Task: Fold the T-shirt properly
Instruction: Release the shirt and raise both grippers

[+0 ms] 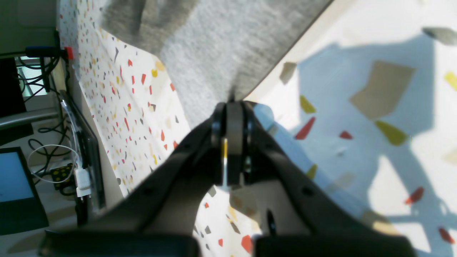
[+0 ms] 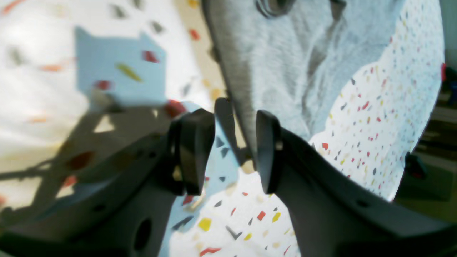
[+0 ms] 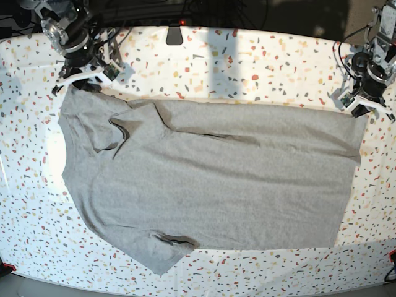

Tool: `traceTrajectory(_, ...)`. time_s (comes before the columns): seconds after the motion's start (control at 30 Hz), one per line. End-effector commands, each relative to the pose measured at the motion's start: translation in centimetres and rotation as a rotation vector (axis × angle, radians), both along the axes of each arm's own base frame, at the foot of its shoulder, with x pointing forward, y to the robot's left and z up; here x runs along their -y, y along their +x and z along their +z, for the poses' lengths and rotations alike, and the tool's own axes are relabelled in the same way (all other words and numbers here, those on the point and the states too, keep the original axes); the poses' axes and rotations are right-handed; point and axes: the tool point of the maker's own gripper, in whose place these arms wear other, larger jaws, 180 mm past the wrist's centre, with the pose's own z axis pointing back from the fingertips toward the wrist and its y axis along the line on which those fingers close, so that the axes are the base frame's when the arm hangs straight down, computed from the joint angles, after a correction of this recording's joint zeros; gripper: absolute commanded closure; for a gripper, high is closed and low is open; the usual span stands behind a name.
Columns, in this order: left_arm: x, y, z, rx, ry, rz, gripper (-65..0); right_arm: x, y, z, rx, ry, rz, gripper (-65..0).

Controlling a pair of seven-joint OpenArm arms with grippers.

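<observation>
Far left of the base view: the right gripper [image 3: 79, 79] at the upper left corner of the T-shirt [image 3: 210, 185], by the shoulder and sleeve, low over the terrazzo-patterned table [image 3: 260, 68]. From the right wrist camera, same gripper [image 2: 231, 150] with jaws spread apart, a grey edge of the cloth running down into the gap between the two black fingers [image 2: 194, 150], nearer the right one; touching or not cannot be told, and no pinch shows. Across the middle: the T-shirt spread nearly flat on the table, plain grey side up, neck and sleeves toward the left, hem toward the right, one sleeve creased over near the upper left, the other pointing toward the near edge at lower left. A black bracket [image 3: 174, 34] at the far table edge, above the shirt. Far right: the left gripper [image 3: 362, 110] down at the upper right corner of the hem. From the left wrist camera, its jaws pressed together [image 1: 231, 107], pinching the tip of the grey cloth [image 1: 221, 53], the fabric fanning out and away from the closed tips over the speckled surface. Cables and a screen [image 1: 14, 182] beyond the table edge, at the left of that view.
</observation>
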Motion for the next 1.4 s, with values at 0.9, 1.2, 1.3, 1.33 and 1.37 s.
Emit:
traceTrajectory(0.9,-1.4,0.2,1.1,0.014,-0.060,0.101,0.0,4.9,1.9,-1.1,0.020,-0.124,-0.063,0.0)
traceTrajectory(1.2,-1.5,-2.8,4.3,0.005,-0.014,0.055,0.0,4.2,-2.4,0.3,-0.023,-0.149,-0.053,0.0)
traceTrajectory(1.3,-1.8,-4.0,5.2,0.008,-0.024,0.075,0.0,3.8,-3.9,0.4,-0.042,-0.164,-0.042,0.0)
traceTrajectory(1.33,-1.9,-4.4,5.4,0.005,-0.025,0.078,0.0,3.6,-4.4,0.3,-0.053,-0.160,-0.042,0.0)
traceTrajectory(1.37,-2.0,-4.9,5.5,0.001,-0.025,0.082,0.0,3.5,-5.0,0.3,-0.065,-0.157,-0.040,0.0)
